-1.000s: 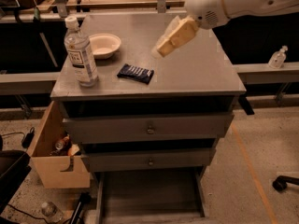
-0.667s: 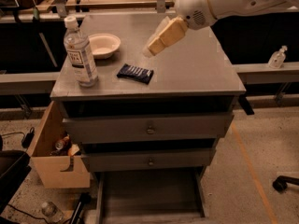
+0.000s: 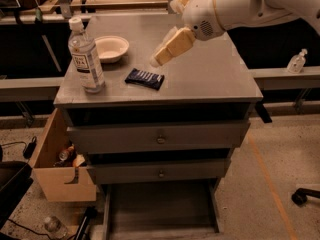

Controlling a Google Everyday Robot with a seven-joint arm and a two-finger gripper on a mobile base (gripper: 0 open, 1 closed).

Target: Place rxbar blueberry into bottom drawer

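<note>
The rxbar blueberry [image 3: 144,78], a flat navy bar, lies on the grey cabinet top [image 3: 210,74], near its front edge and left of centre. My gripper [image 3: 159,59] hangs well above and a little behind and to the right of the bar, pointing down-left at it, not touching it. The white arm reaches in from the upper right. The bottom drawer [image 3: 160,206] is pulled out at floor level under the two knobbed drawers, and its tray holds nothing.
A water bottle [image 3: 86,56] stands at the top's front left. A white bowl [image 3: 111,48] sits behind it. A tan cardboard box [image 3: 60,176] with clutter stands left of the cabinet. A small bottle [image 3: 296,62] is on the right shelf.
My gripper has moved a little left and down, and is still well above the cabinet top. The bar, bottle and bowl have not moved.
</note>
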